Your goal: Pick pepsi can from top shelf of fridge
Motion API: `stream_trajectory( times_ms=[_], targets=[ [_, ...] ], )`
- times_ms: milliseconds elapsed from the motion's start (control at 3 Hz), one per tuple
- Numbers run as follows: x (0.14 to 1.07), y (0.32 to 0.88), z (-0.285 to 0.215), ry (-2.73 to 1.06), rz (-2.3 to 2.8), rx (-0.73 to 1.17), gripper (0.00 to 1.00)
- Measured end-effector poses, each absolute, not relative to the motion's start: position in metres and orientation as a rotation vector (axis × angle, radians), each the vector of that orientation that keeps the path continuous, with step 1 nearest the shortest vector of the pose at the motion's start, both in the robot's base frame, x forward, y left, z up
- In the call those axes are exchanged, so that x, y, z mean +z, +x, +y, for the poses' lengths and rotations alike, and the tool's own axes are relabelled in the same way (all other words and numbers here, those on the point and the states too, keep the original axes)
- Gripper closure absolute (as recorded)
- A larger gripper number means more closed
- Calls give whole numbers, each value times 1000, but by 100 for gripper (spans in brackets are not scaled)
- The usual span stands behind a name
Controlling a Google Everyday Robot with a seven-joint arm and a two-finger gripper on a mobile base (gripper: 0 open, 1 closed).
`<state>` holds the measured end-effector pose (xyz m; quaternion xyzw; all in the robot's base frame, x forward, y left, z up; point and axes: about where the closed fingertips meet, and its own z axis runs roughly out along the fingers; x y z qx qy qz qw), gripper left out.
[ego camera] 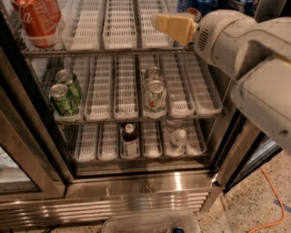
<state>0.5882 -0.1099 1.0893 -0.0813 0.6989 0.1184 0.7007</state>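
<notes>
The fridge (150, 182) stands open before me with three wire racks. On the top shelf (104, 51), at its right end, a dark blue can with a red-and-white patch peeks out at the frame's upper edge; it looks like the pepsi can (190, 6) and is mostly hidden. My gripper (166, 25), cream-coloured on a white arm, hangs at top-shelf height just in front and to the left of that can. A red Coca-Cola can (35, 20) stands at the shelf's left end.
The middle rack holds two green cans (63, 93) at left and two pale cans (154, 91) at centre. Bottles (130, 139) stand on the bottom rack. A clear tub (150, 223) sits on the floor in front. An orange cable (273, 200) runs at right.
</notes>
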Motion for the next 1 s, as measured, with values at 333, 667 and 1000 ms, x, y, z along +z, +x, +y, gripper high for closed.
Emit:
stream_trajectory(
  times_ms=[333,667,1000],
  targets=[
    [1063,603,-103,-162,1582,269,0],
    [1045,617,-96,-154,1587,235,0],
    [1039,627,-89,-168,1561,179,0]
  ],
)
